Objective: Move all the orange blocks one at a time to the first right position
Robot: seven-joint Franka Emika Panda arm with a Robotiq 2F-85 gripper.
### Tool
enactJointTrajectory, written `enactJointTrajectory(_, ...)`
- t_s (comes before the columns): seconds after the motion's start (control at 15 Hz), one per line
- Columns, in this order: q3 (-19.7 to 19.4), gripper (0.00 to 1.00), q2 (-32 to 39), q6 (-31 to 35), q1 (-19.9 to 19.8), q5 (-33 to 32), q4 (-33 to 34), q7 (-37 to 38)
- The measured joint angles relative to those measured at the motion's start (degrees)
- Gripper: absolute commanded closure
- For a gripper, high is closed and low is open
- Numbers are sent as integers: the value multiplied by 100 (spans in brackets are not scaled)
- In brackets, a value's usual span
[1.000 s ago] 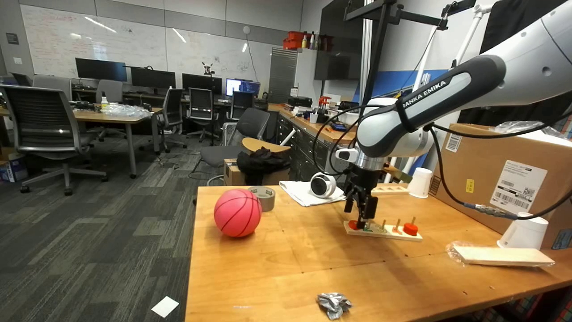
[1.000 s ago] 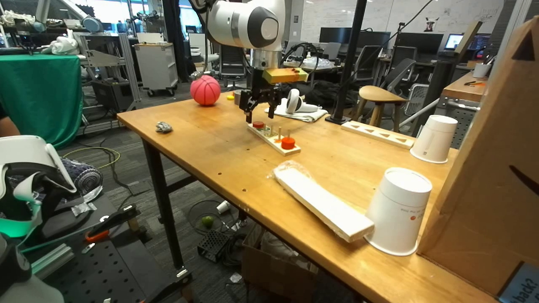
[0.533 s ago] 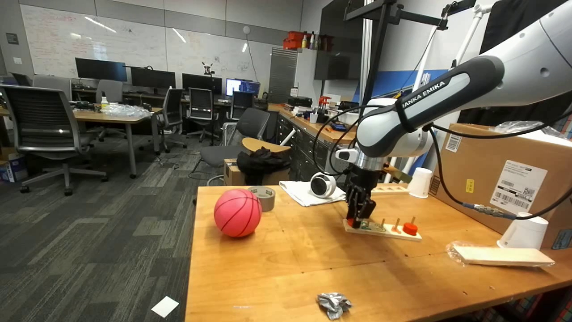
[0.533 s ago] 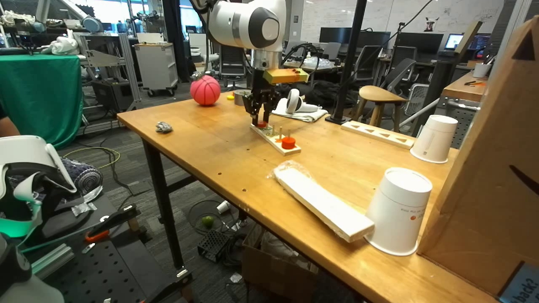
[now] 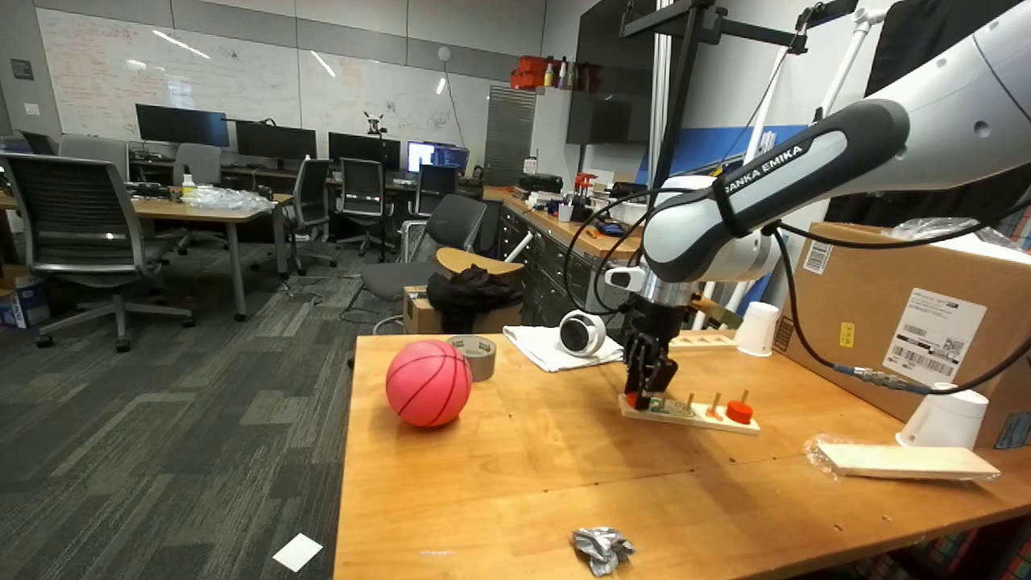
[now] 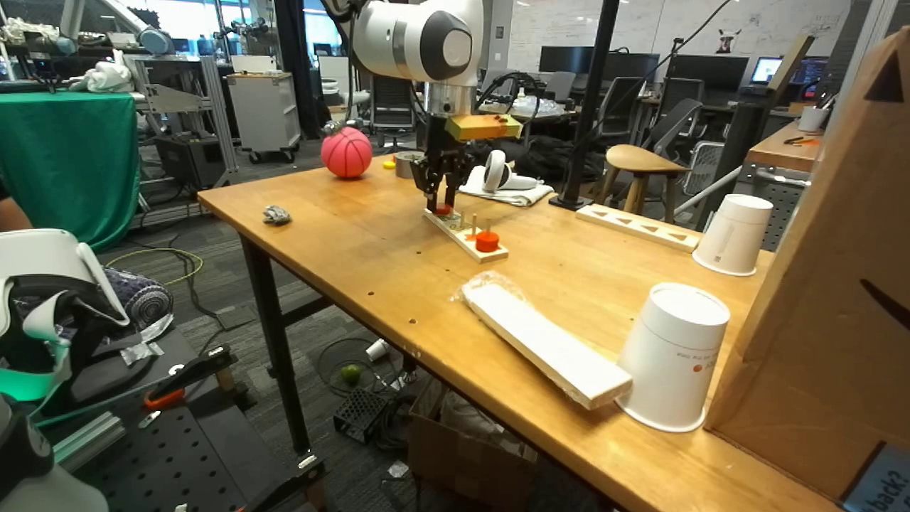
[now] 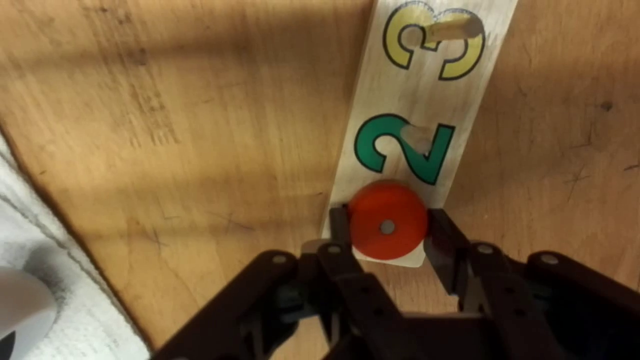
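Lower than a second ago, and with its fingers [image 7: 341,225] drawn in, the gripper [image 7: 386,225] now straddles a block [image 7: 388,217] at one end of the tray [image 7: 415,97]. Its fingers stand apart by just the width of that block, one against each side, and so have hold of it. Seen from the wrist, this block is a round red-orange disc with a small grey spot at its centre. It is just beside the green 2 [image 7: 432,162], a pale margin of tray showing past its far edge; whether its underside touches the tray I cannot tell.

Two blocks show in all. The other block [image 6: 487,242] is at the opposite end, around an upright peg [image 6: 488,225]. Three pegs can be made out in an exterior view [image 6: 474,226]; the wrist view shows two, one at the 2 and one at the yellow 3 [image 7: 395,42].

On the table [image 6: 341,235] are one ball [image 5: 428,383], pink with dark lines, one tape roll [image 5: 482,362], one foil lump [image 5: 602,549] and two upturned cups [image 6: 675,355]. One wrapped board [image 6: 546,345] lies just beside a cup, one slotted board [image 6: 636,229] near the other cup, and one box [image 5: 870,310] stands near both. On a cloth [image 5: 536,348] is one white gadget [image 5: 581,333].
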Motion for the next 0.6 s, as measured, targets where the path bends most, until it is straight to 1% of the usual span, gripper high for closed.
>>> enactJointTrajectory(0.2, -88, 83, -108, -62, -2, -87, 53, 49)
enactJointTrajectory(0.6, -493, 83, -619, -434, -61, -298, 8, 457)
